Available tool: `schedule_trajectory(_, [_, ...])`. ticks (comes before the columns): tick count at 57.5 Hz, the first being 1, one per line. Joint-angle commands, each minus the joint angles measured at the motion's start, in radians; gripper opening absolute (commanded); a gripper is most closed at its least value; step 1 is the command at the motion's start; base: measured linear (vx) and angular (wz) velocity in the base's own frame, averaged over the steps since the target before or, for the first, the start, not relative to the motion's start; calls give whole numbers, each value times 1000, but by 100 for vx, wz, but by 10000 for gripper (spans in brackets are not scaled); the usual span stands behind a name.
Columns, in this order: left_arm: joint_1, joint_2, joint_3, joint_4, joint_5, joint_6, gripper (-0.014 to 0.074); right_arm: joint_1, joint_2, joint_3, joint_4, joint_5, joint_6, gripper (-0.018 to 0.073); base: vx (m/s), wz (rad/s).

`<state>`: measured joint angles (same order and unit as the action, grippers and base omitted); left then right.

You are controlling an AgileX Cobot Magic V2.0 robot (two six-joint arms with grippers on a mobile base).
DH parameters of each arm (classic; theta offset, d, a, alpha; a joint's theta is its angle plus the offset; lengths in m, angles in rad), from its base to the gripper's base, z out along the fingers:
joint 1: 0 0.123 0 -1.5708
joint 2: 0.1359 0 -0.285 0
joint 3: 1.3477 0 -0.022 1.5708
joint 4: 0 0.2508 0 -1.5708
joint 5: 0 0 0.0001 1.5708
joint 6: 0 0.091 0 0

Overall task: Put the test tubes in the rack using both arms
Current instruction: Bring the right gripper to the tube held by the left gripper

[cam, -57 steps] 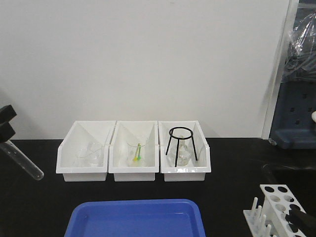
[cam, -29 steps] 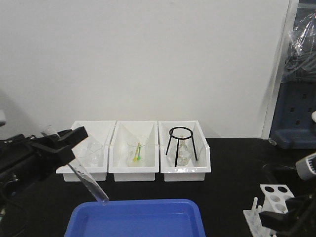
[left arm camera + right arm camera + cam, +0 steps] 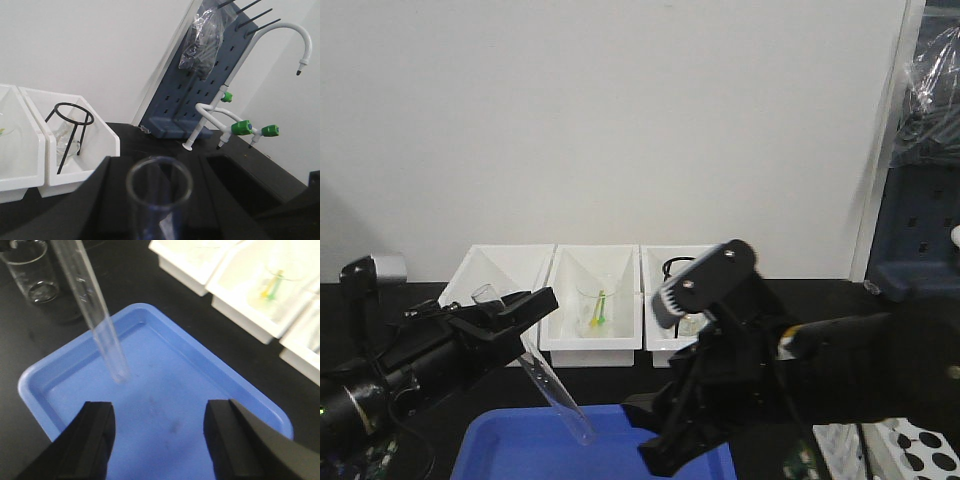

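My left gripper (image 3: 532, 318) is shut on a clear test tube (image 3: 556, 397), held tilted with its round bottom over the left part of the blue tray (image 3: 500, 440). In the left wrist view the tube's open mouth (image 3: 159, 182) sits between the black fingers (image 3: 100, 200). My right gripper (image 3: 658, 448) hangs open over the tray's middle with nothing between its fingers (image 3: 95, 440). From the right wrist the tube (image 3: 95, 315) stands apart, ahead and to the left of that gripper (image 3: 160, 440). The white rack (image 3: 925, 452) peeks out at bottom right, mostly hidden behind the right arm.
Three white open-fronted bins (image 3: 592, 345) line the back wall; the middle one holds a beaker with yellow-green sticks (image 3: 599, 308). A black ring stand (image 3: 70, 131) sits in the right bin. A glass beaker (image 3: 31, 274) stands left of the blue tray (image 3: 165, 405). A sink and taps (image 3: 240, 127) lie to the right.
The left arm has carried the tube rightward and lower, over the tray. The right arm has swung up from the lower right to the tray's middle, covering the rack and right bin.
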<state>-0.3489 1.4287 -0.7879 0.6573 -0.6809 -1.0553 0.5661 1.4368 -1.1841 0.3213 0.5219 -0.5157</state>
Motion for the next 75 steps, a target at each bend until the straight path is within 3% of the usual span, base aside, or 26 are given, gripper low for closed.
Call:
schedule_trajectory(1, [-7, -28, -36, -33, -80, -10, -4, 45, 25, -102, -56, -68, 41, 463, 0, 0])
schedule_trajectory(11, [-7, -22, -36, -33, -73, -33, -4, 92, 122, -221, -69, -68, 36, 463, 0, 0])
schedule_trajectory(27, [-7, -21, -36, -33, -64, -46, -4, 95, 209, -333, -30, -67, 34, 463, 0, 0])
schedule_trajectory(39, [-7, -21, -36, -32, -61, -46, -4, 133, 244, -347, -41, -92, 29, 463, 0, 0])
schedule_trajectory(63, [-7, -21, -36, -28, -61, -81, -4, 132, 258, -347, -53, -165, 34, 463, 0, 0])
schedule_trajectory(75, [-7, -21, -36, 21, -62, -81, -4, 132, 258, -347, -34, -168, 38, 463, 0, 0])
